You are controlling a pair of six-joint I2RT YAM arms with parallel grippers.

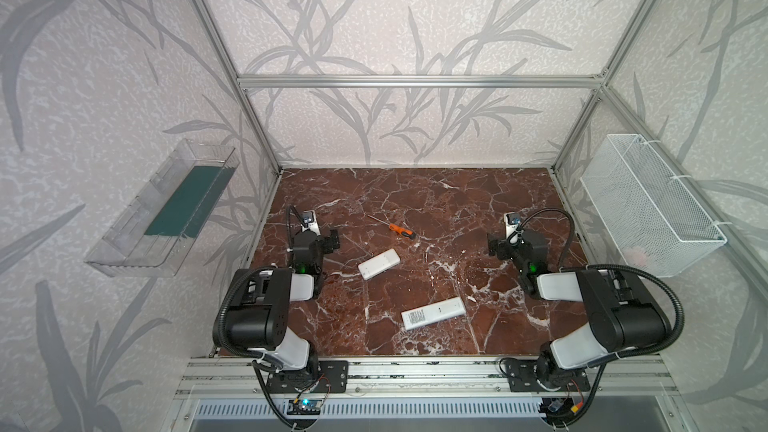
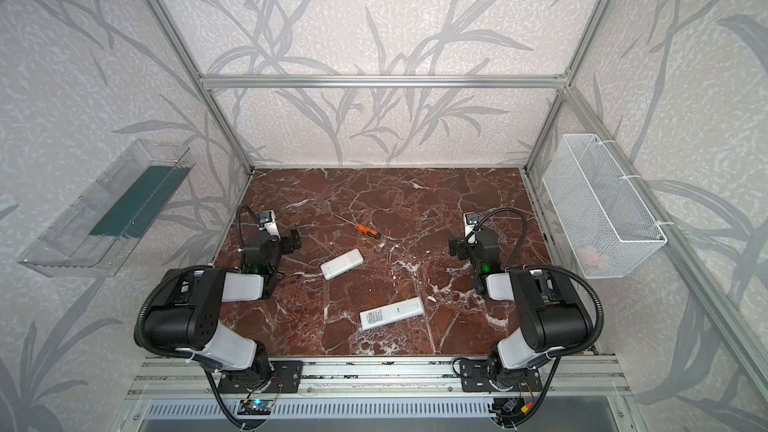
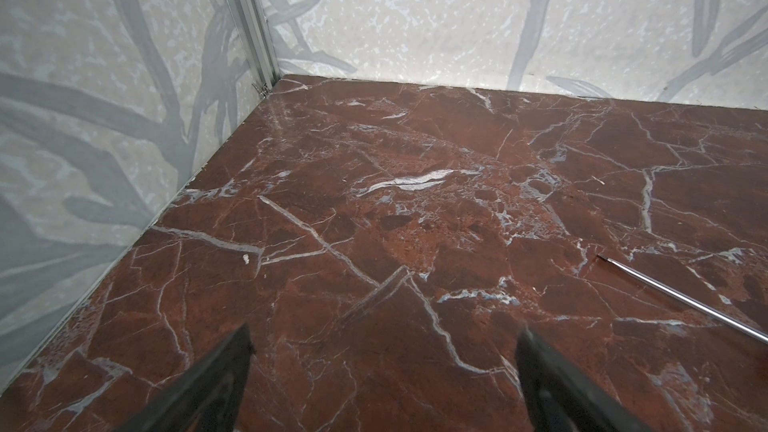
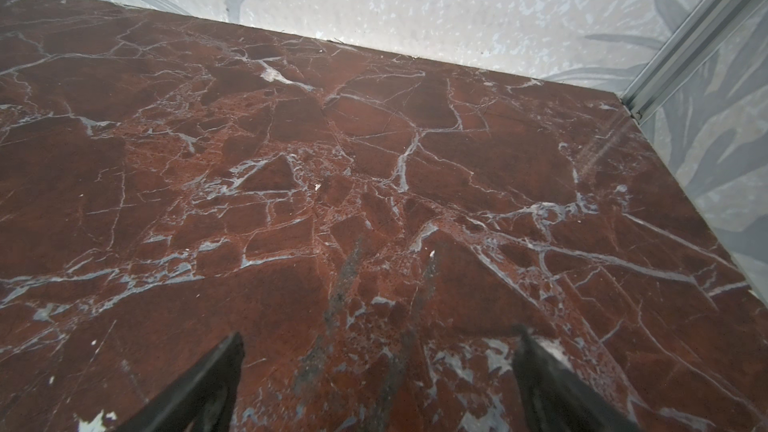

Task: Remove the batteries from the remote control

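White far remote (image 1: 379, 264) lying slantwise on tabletop (image 1: 415, 201), just beside left gripper (image 1: 332, 238), farther from right gripper (image 1: 496, 247). We are finding both grippers spread, empty. We are seeing no batteries; judging them inside.

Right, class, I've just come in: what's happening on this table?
Nothing is being handled yet. The left hand and the right hand are both open and empty, at either side of the table. A shorter remote and a longer remote lie between them, an orange-handled screwdriver farther back. No batteries are in sight.
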